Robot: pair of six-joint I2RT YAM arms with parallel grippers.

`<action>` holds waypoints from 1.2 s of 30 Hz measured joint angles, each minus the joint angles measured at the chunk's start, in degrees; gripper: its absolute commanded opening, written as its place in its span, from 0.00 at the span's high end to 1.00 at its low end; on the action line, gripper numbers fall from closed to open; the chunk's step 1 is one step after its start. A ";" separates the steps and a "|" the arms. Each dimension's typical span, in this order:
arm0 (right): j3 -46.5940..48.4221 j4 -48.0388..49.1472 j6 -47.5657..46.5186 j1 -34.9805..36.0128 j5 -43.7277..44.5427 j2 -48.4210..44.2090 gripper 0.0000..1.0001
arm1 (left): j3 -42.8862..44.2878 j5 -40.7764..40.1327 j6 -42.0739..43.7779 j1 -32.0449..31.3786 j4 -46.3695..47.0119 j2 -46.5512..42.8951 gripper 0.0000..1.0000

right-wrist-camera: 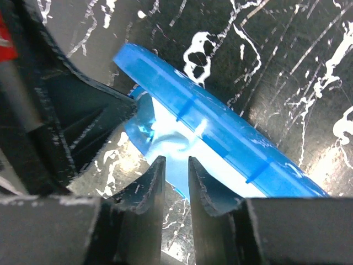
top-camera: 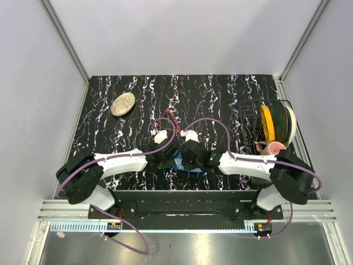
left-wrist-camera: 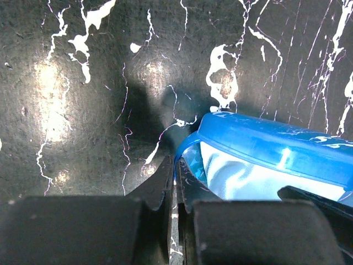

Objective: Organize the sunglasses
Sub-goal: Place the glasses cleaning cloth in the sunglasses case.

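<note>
**Both arms crowded on the blue case, shades off on their own**

Top view: the left gripper (top-camera: 171,157) and right gripper (top-camera: 187,157) meet nose to nose low in the middle of the black marbled bench (top-camera: 220,94). They're over a blue case (top-camera: 181,164) that barely peeks out between them. Just above them, centre frame, is a thin reddish wiry shape I take for the sunglasses (top-camera: 170,117). It's apart from the case, long axis slanting upper left to lower right. It's too small to tell which way the lenses face, and it shows in this view only. There's a glittery oval thing (top-camera: 122,104) upper left and a wire rack (top-camera: 251,118) at the right.

Left wrist view: here you can see the case gaping open, with a light blue cloth (left-wrist-camera: 242,182) inside, lower right. The jaws are together, tips right at the case rim. Can't tell if they pinch it.

Right wrist view: same open case from the other side, lid running upper left to lower right. These jaws stand slightly apart at its mouth, with nothing visibly clamped.
</note>
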 measured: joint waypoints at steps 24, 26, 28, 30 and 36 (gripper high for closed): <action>3.39 7.96 -2.32 -0.13 -3.76 6.21 0.66 | 0.11 0.35 -0.61 0.68 -1.27 0.04 0.97; 3.34 8.24 -1.92 -0.13 -3.87 6.23 0.66 | 0.11 0.44 -1.03 0.68 -1.38 0.04 0.97; 3.13 8.72 -1.70 -0.13 -3.82 6.23 0.66 | 0.11 0.68 -1.60 0.66 -1.42 0.04 0.97; 2.27 9.60 -1.16 -0.13 -3.08 6.14 0.66 | 0.11 1.03 -2.03 0.66 -1.53 0.04 0.97; -3.02 10.58 0.44 -0.11 -0.17 4.59 0.64 | 0.94 1.49 -2.71 0.17 -1.55 0.04 0.96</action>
